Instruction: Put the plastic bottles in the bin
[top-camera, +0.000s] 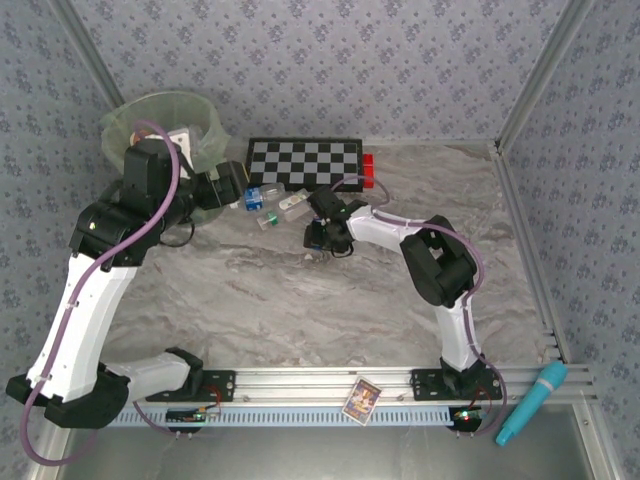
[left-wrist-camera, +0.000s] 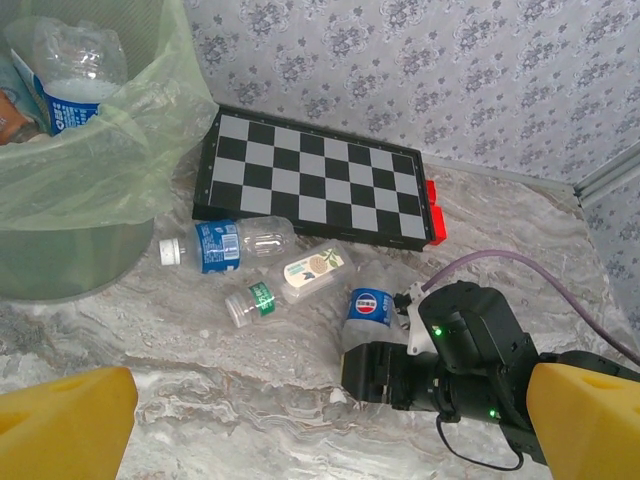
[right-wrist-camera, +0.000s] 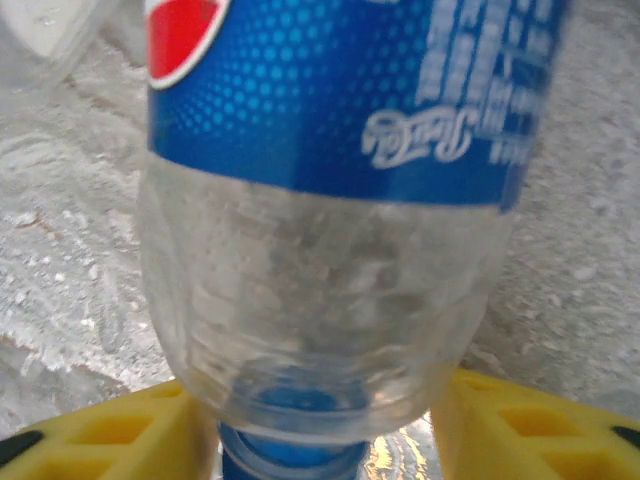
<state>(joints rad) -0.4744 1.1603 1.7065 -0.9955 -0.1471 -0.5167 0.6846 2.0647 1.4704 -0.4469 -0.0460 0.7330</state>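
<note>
Our right gripper (right-wrist-camera: 315, 425) closing on a Pepsi bottle (right-wrist-camera: 330, 250) near its cap end, our left gripper (top-camera: 238, 188) spread wide, a blue-labelled bottle (left-wrist-camera: 225, 245) lying just ahead of it, bin (left-wrist-camera: 90, 200) ahead to its left

A black-and-white checkerboard (top-camera: 305, 162) is being kept flat at the far edge of the marbled table (top-camera: 300, 300), a red block (top-camera: 368, 171) being shown just beside its right end, while a turquoise pen-shaped tool (top-camera: 532, 402) and a small picture card (top-camera: 361, 399) are being borne by the near metal rail (top-camera: 300, 380).
</note>
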